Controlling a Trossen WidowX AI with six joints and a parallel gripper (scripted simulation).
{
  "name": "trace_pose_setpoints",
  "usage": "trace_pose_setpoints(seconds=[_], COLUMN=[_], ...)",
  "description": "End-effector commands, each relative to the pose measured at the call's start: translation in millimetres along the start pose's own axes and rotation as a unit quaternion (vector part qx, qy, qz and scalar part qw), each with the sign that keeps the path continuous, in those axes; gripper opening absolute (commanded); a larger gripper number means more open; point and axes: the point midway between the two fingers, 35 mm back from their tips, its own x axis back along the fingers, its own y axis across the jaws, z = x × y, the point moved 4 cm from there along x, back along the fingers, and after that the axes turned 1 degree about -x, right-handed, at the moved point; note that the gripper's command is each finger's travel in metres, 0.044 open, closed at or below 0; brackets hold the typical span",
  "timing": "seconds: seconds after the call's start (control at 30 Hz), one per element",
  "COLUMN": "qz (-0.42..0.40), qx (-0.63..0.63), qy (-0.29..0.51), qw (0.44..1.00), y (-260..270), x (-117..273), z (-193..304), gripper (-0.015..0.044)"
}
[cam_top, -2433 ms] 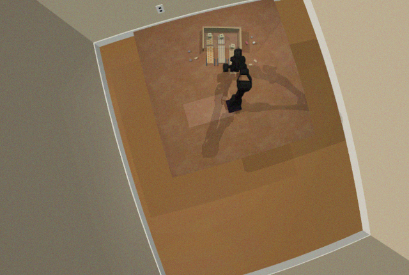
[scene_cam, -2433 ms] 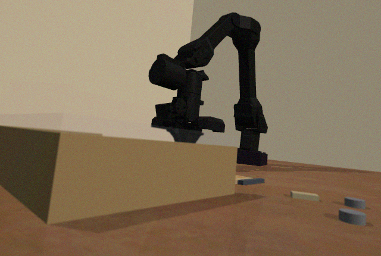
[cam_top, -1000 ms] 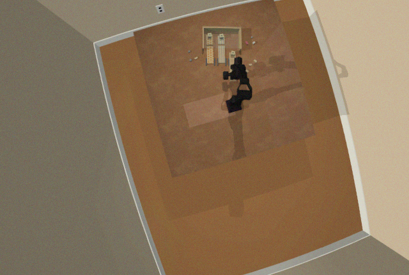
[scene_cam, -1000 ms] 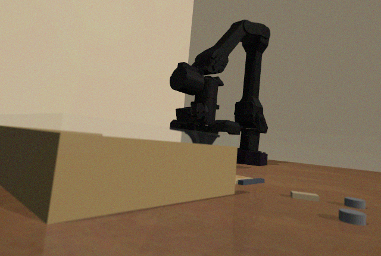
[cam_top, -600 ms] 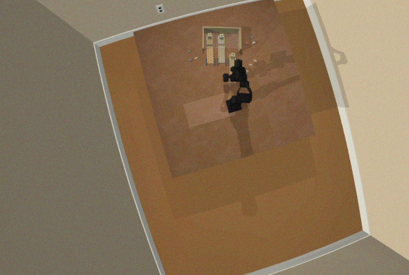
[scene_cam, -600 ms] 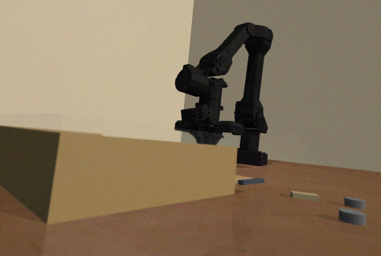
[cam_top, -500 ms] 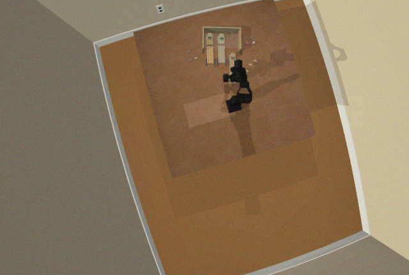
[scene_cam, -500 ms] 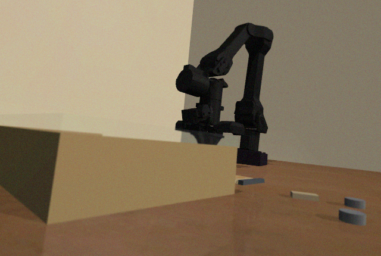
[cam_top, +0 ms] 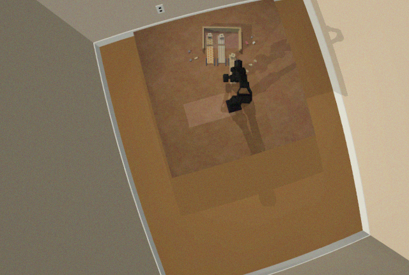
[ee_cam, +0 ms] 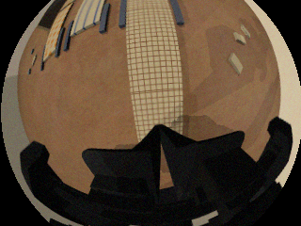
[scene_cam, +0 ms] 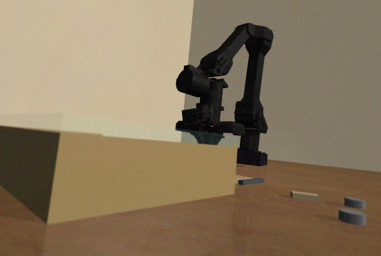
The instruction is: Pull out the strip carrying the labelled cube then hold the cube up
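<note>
In the upper centre of the top view, the grid-patterned strip (cam_top: 231, 61) (ee_cam: 155, 61) runs under the arm (cam_top: 243, 80) (scene_cam: 256, 71), right of the orange-patterned strip (cam_top: 210, 55) (ee_cam: 56, 30) and the blue-striped strip (cam_top: 221, 54) (ee_cam: 87, 17). A pale cube (cam_top: 232, 55) sits at its upper end; any label is too small to read. In the wrist view, the pincer (scene_cam: 208, 142) (ee_cam: 158, 128) is together at lower centre, over the worktop (cam_top: 204, 146) (scene_cam: 184, 225) (ee_cam: 89, 99).

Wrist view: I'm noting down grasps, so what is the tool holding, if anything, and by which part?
Nothing is held: the tool is shut, fingertips together over the checked strip.
</note>
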Motion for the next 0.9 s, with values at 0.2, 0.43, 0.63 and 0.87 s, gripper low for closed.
trace_pose_setpoints(seconds=[0.2, 0.43, 0.63, 0.87], qz=[0.003, 0.001, 0.003, 0.004], qx=[0.002, 0.001, 0.002, -0.090], qy=[0.014, 0.003, 0.013, 0.011], qw=[1.000, 1.000, 1.000, 0.996], y=[-0.6, 0.1, 0.6, 2.2], x=[-3.6, 9.1, 42.9, 42.5], z=[7.4, -1.4, -3.3, -29.8], gripper=[0.0000, 0.0000, 0.0000, 0.0157])
